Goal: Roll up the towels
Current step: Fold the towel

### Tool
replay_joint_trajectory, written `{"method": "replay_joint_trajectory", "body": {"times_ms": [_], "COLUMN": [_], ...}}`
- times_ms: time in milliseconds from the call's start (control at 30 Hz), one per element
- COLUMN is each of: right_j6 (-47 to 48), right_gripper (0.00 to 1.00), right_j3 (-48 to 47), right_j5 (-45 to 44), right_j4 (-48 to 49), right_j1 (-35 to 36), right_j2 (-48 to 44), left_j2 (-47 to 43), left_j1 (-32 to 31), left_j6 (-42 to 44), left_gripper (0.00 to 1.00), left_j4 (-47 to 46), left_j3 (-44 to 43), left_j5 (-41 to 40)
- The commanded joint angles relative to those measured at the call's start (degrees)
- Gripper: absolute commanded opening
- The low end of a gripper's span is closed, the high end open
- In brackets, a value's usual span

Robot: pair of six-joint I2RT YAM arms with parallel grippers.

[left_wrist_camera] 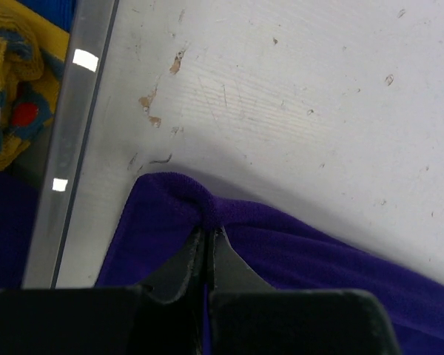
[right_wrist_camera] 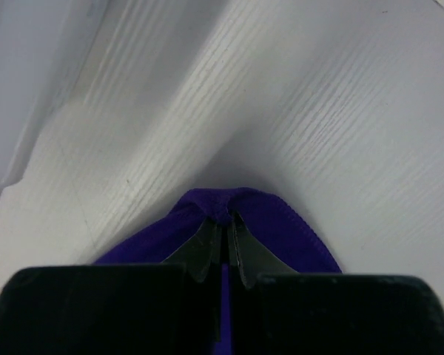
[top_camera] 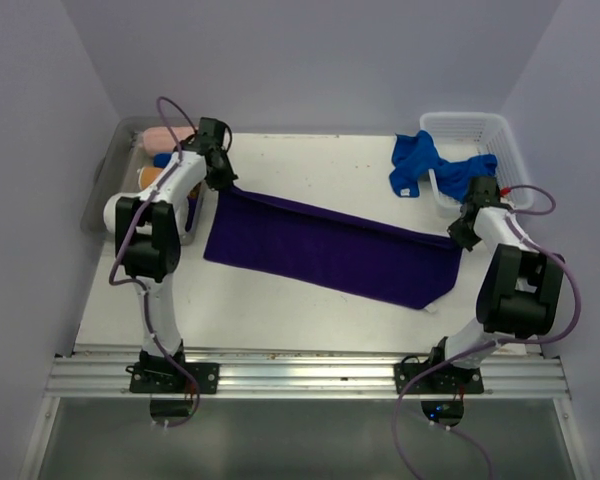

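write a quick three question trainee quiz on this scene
1. True or false: the left gripper is open above the dark purple cloth towel.
2. What does the right gripper pinch? A) a corner of the purple towel B) a spoon C) nothing
3. Fill in: the royal blue cloth towel drapes over the rim of the white plastic lattice ____.
Key: 1 false, shut on it; 2 A; 3 basket.

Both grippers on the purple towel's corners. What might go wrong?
Left gripper and right gripper pinch only the very corners of the purple towel; a corner may slip. The right gripper sits close to the basket and the blue towel draped over its rim; a snag seems possible.
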State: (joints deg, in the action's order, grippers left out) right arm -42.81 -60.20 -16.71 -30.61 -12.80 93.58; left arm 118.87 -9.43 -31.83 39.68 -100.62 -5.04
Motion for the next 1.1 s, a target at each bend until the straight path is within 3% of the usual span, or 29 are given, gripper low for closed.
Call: {"method": "replay_joint_trajectory", "body": {"times_ms": [0, 200, 733, 1067], "right_j6": [2.89, 4.13, 2.82, 0.36], "right_gripper": [0.00, 0.00, 0.00, 0.00], "right_j3": [-0.27, 3.58, 20.04, 20.74], "right_j5": [-1.40, 2.55, 9.06, 7.22], "right_j4": [2.48, -0.76, -15.87, -20.10], "right_j1": [-0.47, -0.56, -0.47, -0.47], "right_j2": [-5.59, -12.18, -37.67, -40.85], "left_j2": [1.72, -0.91, -18.13, -25.70], "left_j1": [0.73, 0.73, 0.73, 0.64], "left_j6": [1.77, 3.27, 4.24, 4.32], "left_gripper": [0.00, 0.00, 0.00, 0.00], "left_j4": [-2.68, -1.27, -1.09, -2.94], "left_j3": [-2.91, -0.91, 20.80, 31.09], "left_j5": [0.20, 1.43, 1.61, 1.79]}}
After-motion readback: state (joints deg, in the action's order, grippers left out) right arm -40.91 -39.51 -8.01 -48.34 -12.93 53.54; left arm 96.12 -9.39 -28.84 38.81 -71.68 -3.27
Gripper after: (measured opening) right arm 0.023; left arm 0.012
